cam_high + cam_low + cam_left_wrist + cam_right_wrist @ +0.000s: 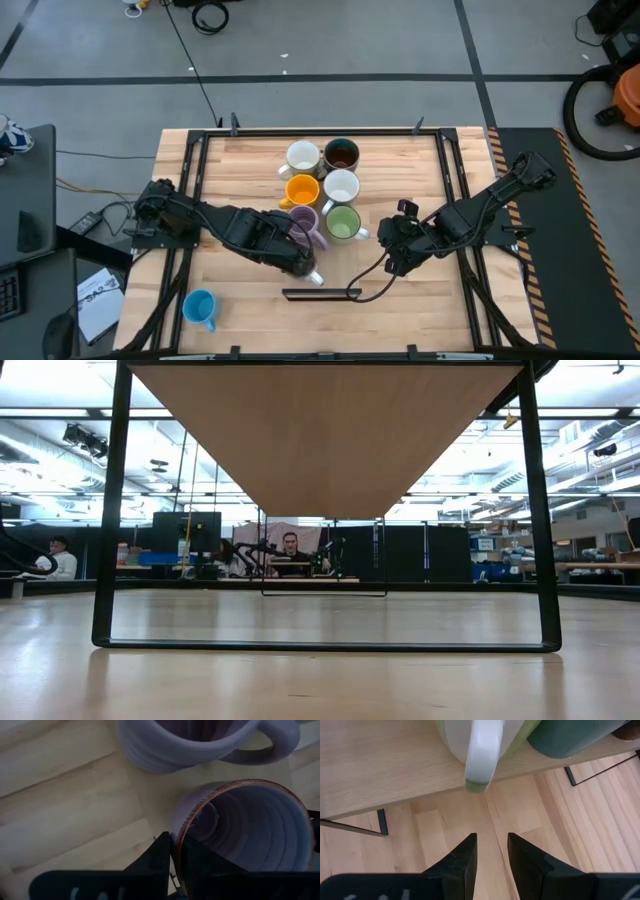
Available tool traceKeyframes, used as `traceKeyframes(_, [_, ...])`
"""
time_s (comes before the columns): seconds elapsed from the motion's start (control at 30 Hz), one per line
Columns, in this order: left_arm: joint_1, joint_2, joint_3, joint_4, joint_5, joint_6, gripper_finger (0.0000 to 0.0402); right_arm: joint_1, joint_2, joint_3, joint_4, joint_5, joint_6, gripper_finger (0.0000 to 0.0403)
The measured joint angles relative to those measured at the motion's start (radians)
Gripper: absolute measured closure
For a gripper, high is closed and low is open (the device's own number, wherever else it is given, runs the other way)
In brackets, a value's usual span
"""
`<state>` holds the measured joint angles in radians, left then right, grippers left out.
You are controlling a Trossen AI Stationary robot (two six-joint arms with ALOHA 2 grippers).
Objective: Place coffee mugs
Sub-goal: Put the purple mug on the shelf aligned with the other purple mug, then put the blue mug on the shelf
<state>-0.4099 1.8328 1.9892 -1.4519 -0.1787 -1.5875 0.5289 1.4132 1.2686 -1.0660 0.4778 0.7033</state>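
Left gripper (175, 845): nearly closed. I read one finger inside and one outside the wall of the front lavender mug (250, 830), pinching its rim.
Front lavender mug: upright well above the table (240, 160), mouth up, on the near side of the cluster.
Reason for rim grip: the wall is thin enough for a narrow pinch. It also leaves the handle free, so I judge the mug can be set down close to its neighbours.
Second lavender mug (175, 745): just beside the pinched one, with its handle pointing off to the side.
Cluster: orange mug (302, 190), green mug (343, 223), two white mugs (302, 157) (341, 187) and a dark mug (342, 153), packed in rows at mid-table.
Blue mug (200, 307): alone at the near left corner, well apart and not yet grouped.
Left arm pose: stretched out well above the table from its left-side base, wrist tipped down over the mug.
Right gripper (491, 840): fingers apart, holding nothing.
Right arm pose: folded in from the right, waiting just beside the green mug's handle side.
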Motion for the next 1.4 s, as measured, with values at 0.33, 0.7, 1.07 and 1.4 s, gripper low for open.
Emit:
traceKeyframes(0.33, [0.003, 0.000, 0.000, 0.012, 0.011, 0.000, 0.0327, 0.000, 0.000, 0.000, 0.000, 0.000, 0.000, 0.0288])
traceKeyframes(0.7, [0.003, -0.001, 0.000, 0.007, 0.027, 0.016, 0.0244, 0.000, 0.000, 0.000, 0.000, 0.000, 0.000, 0.0289])
traceKeyframes(1.07, [-0.013, -0.080, 0.000, -0.021, 0.018, 0.096, 0.0241, 0.000, 0.000, 0.000, 0.003, 0.005, -0.011, 0.0289])
traceKeyframes(1.4, [-0.064, -0.179, 0.000, -0.056, -0.020, 0.284, 0.0242, 0.000, 0.000, 0.000, 0.040, 0.007, -0.050, 0.0289])
